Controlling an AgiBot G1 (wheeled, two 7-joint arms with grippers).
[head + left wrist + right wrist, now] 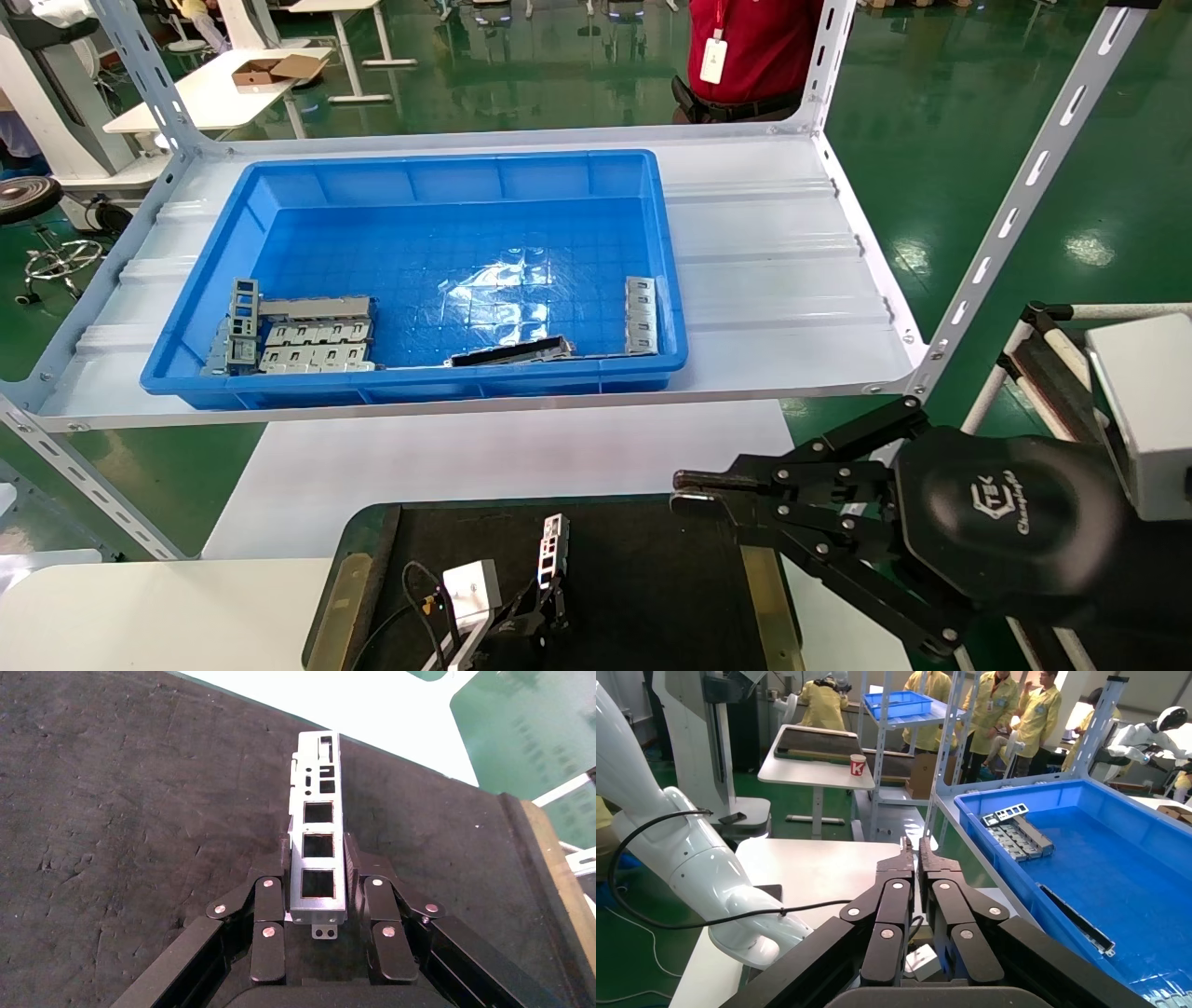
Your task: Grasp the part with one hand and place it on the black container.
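Already the left end effector (318, 881) pinches the part (318, 839) by its long side walls near one end, over the black container (126, 811). Thin sheet metal — probably light, stiff and slick, so a grip on the flat sides beside the square windows seems soundest. Right end effector (694, 492), fingers pressed together, hangs idle beside the tray.
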